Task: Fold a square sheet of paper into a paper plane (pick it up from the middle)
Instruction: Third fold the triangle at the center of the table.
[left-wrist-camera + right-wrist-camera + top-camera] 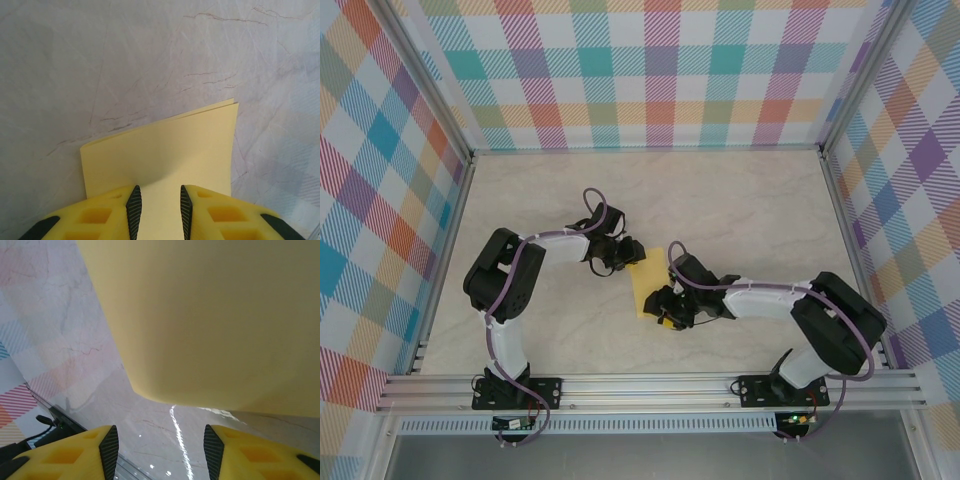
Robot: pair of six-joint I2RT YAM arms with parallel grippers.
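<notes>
Left gripper [158,210]: narrow gap between jaws, nothing pinched, over folded paper [165,150] at its 11 o'clock edge. Right gripper [159,445]: wide, empty, by paper's 5 o'clock corner, mid-tabletop [740,200]. Pin edge flat; align corners before creasing.

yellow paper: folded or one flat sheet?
Folded. In the left wrist view the square sheet of paper shows two stacked layers along its far edge.

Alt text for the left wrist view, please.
A folded sheet of thin yellow paper lies on a pale marbled table, its layers parted at the far right corner. Two yellow, black-padded fingers sit apart over its near edge.
</notes>
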